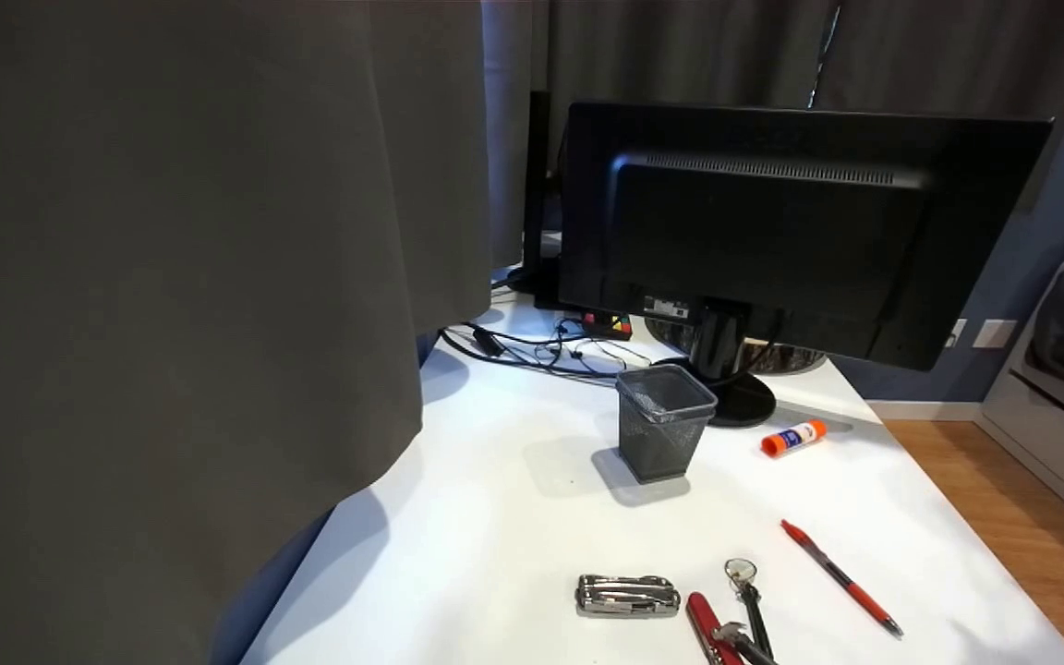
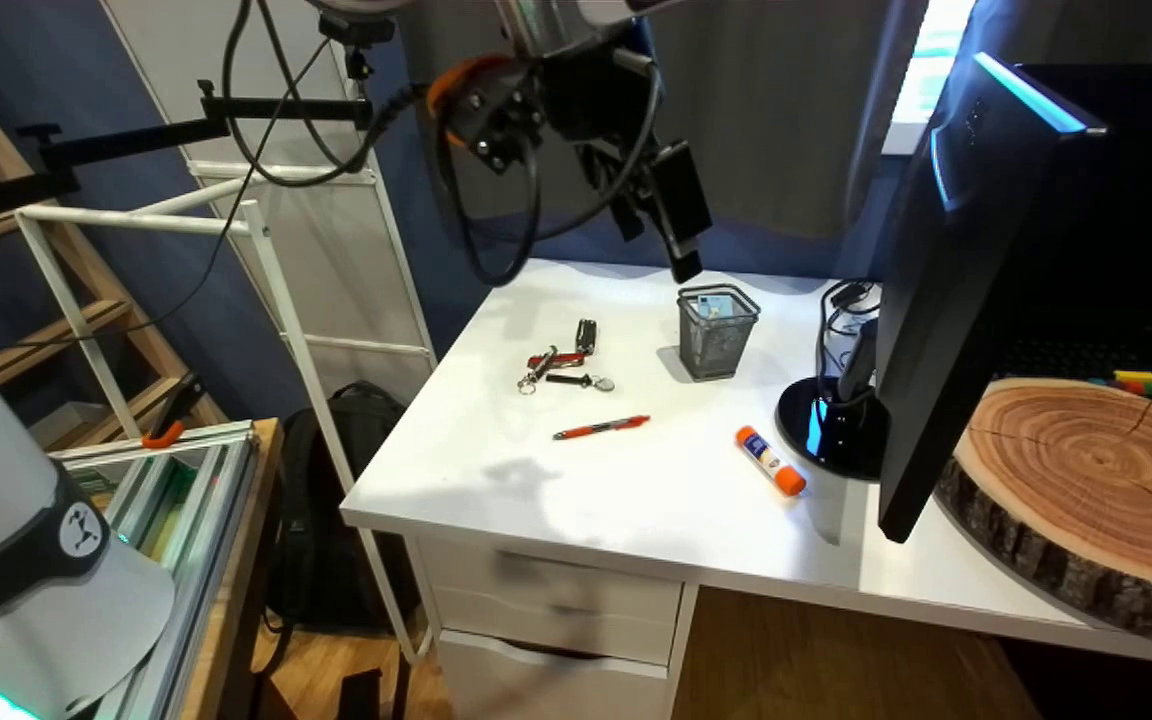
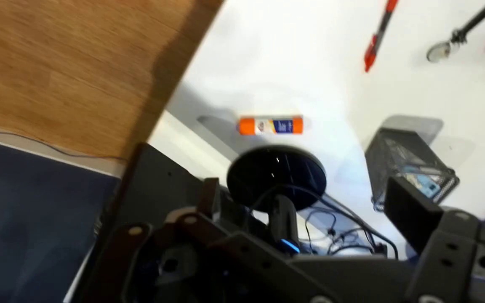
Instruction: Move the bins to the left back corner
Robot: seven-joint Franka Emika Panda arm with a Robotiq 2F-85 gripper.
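Wrist view: mesh bin [image 3: 406, 160] partly behind one fingertip [image 3: 413, 212] of the hand [image 3: 310, 204], jaws apart.

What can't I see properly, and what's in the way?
Bin: in the wrist view, the hand covers part of its rim.
Blue thing inside the bin: too blurred to name in the wrist view.
Glue stick: its lettering is blurred in the wrist view.
Red tool: the bottom edge cuts it off in an exterior view.
Wood slab: the right edge cuts it off in an exterior view.
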